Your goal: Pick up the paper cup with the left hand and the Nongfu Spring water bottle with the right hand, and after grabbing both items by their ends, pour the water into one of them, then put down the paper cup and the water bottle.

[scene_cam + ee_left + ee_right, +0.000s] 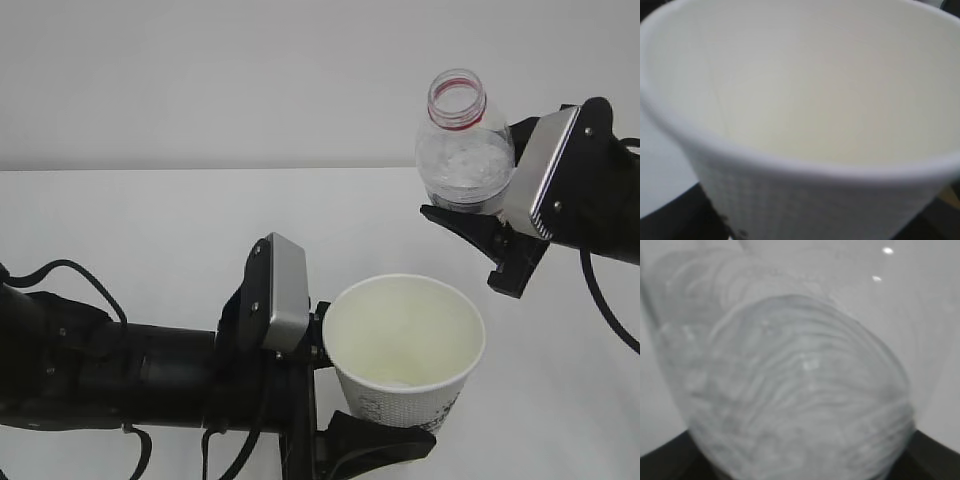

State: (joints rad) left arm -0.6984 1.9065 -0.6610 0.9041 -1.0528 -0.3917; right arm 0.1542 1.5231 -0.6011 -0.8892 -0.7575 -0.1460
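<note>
The white paper cup (pixel 405 345) is held upright at the lower middle of the exterior view, with my left gripper (pixel 388 425) shut on its lower part. Its open mouth faces up, and a pale patch shows at its bottom (pixel 400 381). In the left wrist view the paper cup (pixel 805 100) fills the frame and the fingers show at the two bottom corners. Up and to the right, my right gripper (pixel 476 200) is shut on the clear Nongfu Spring water bottle (pixel 463 150). The bottle has no cap and its red-ringed mouth points up and toward the camera. Its ribbed body (pixel 790 390) fills the right wrist view. No stream shows.
A white table (pixel 150 220) runs back to a plain pale wall. My left arm (pixel 120 375) lies across the lower left with loose black cables. The bottle hangs higher than the cup's rim and to the right of it.
</note>
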